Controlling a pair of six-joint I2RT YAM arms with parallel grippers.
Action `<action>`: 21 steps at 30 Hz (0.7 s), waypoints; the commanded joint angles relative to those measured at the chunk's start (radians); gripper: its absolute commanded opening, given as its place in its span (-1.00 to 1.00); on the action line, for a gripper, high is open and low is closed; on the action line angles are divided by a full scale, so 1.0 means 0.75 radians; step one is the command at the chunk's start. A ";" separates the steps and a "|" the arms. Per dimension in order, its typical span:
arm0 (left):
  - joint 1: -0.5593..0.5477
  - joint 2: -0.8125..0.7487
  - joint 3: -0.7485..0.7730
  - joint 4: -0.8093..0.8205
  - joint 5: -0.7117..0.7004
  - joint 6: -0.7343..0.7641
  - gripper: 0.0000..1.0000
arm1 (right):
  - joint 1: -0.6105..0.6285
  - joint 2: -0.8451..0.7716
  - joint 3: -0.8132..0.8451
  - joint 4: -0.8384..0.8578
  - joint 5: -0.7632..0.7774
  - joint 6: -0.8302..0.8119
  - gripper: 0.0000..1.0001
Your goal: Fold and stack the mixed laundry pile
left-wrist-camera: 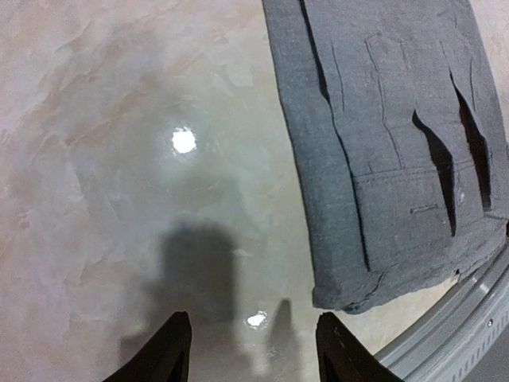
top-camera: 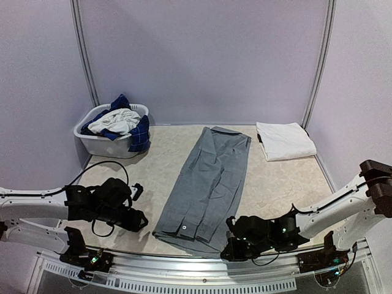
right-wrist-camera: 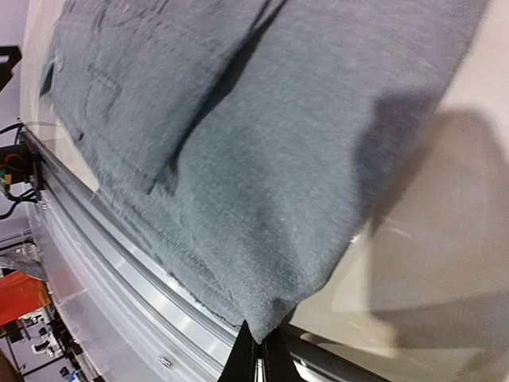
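A long grey garment [top-camera: 208,177] lies flat down the middle of the table, with sleeve cuffs and a button at its near end. My right gripper [top-camera: 231,246] is shut on its near right corner; in the right wrist view the cloth [right-wrist-camera: 262,159] bunches between the closed fingertips [right-wrist-camera: 261,350]. My left gripper [top-camera: 139,219] stands open over bare table, just left of the garment's near left corner [left-wrist-camera: 350,294], with nothing between its fingers [left-wrist-camera: 253,350]. Blue plaid and white pieces [top-camera: 119,119] of the mixed laundry pile fill the basket.
The white plastic basket [top-camera: 92,142] stands at the back left. A folded white piece [top-camera: 285,141] lies at the back right. A metal rail [top-camera: 202,264] runs along the near table edge, close under the garment's hem [right-wrist-camera: 143,278].
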 commanded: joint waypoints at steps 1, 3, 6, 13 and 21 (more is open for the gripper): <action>-0.062 0.024 0.015 -0.004 0.065 -0.005 0.10 | -0.012 -0.116 -0.120 -0.251 0.037 -0.029 -0.97; -0.089 0.050 0.013 0.018 0.097 -0.017 0.10 | -0.012 -0.162 -0.147 -0.253 0.038 -0.042 -0.97; -0.150 0.096 0.014 0.050 0.172 -0.033 0.10 | -0.013 -0.193 -0.148 -0.237 0.037 -0.069 -0.97; -0.240 0.223 0.027 0.124 0.192 -0.076 0.13 | -0.014 -0.181 -0.122 -0.234 0.074 -0.140 -0.97; -0.294 0.350 0.074 0.256 0.150 -0.113 0.11 | -0.013 -0.118 -0.124 -0.165 0.012 -0.147 -0.97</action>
